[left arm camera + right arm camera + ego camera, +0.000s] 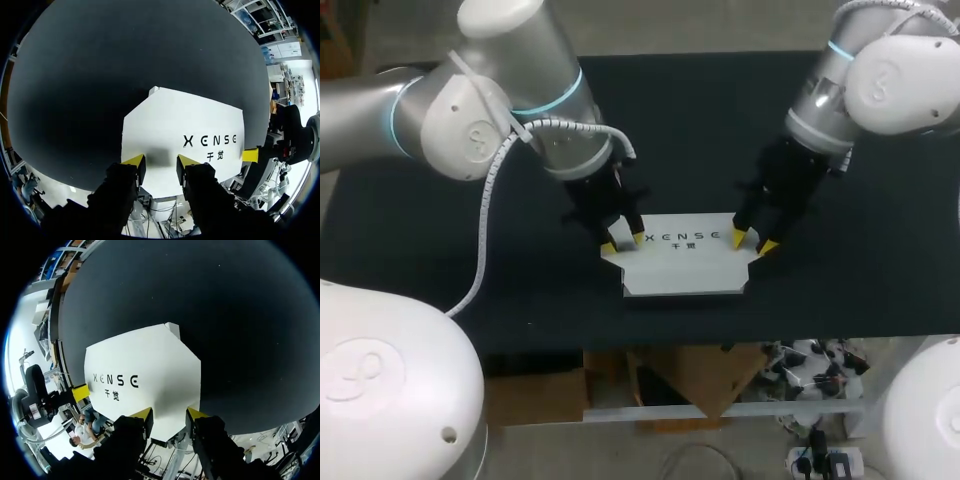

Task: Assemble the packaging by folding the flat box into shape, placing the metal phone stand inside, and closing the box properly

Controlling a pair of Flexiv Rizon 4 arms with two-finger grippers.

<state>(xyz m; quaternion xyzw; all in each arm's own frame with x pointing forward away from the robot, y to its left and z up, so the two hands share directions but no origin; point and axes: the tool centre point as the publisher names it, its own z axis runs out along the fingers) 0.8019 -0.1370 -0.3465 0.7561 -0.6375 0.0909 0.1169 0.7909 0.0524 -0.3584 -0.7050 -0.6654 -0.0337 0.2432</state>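
At counter [440, 250] centre | flat box [680, 265] long axis left-right | left claw [623, 242] at left end, right claw [753, 241] at right end | both narrowly parted, holding nothing

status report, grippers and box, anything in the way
Both open: left gripper at left end of box, right gripper at right end. It lies flat on table, unfolded. No phone stand in view, no obstruction seen.
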